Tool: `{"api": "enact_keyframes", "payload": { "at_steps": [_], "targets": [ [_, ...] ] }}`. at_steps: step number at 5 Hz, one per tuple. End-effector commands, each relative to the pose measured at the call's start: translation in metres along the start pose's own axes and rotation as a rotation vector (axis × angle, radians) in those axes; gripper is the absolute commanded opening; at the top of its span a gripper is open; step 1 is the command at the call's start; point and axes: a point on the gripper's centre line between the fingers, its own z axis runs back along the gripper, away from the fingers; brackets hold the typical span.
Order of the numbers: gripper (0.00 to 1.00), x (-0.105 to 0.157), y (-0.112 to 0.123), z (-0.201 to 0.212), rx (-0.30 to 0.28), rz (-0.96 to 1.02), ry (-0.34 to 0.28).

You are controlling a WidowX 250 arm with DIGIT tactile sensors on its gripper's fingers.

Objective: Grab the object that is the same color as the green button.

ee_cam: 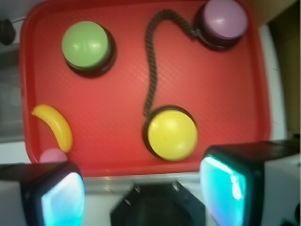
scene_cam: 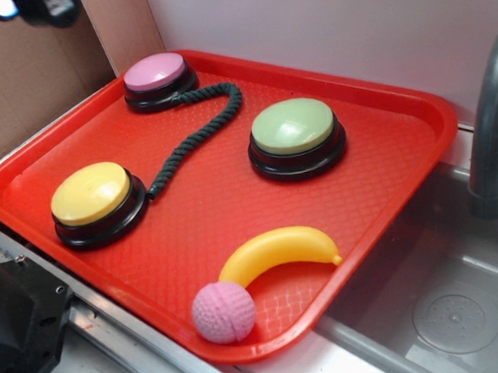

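Red tray [scene_cam: 418, 128] by a steel sink [scene_cam: 452, 308] carries everything. Dark green rope [scene_cam: 194, 134] snakes from pink button [scene_cam: 158, 77] to yellow button [scene_cam: 93, 200], left of green button [scene_cam: 295, 134]. Pincer [ee_cam: 141, 188] hangs wide apart, holding nothing, off the tray's edge.

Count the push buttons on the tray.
3. Pink button at the far left corner, green button far right of centre, yellow button near left. Rope runs from pink to yellow. None appears hidden.
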Motion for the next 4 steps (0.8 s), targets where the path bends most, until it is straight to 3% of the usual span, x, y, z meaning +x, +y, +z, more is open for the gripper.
{"api": "enact_keyframes", "payload": {
  "at_steps": [1,2,4],
  "targets": [
    [1.00,0.055,0.034,-0.065,0.015,0.107,-0.027],
    [1.00,0.065,0.040,-0.091,0.032,0.138,-0.011],
    [1.00,0.080,0.041,-0.158,0.074,0.148,0.078]
  ]
}}
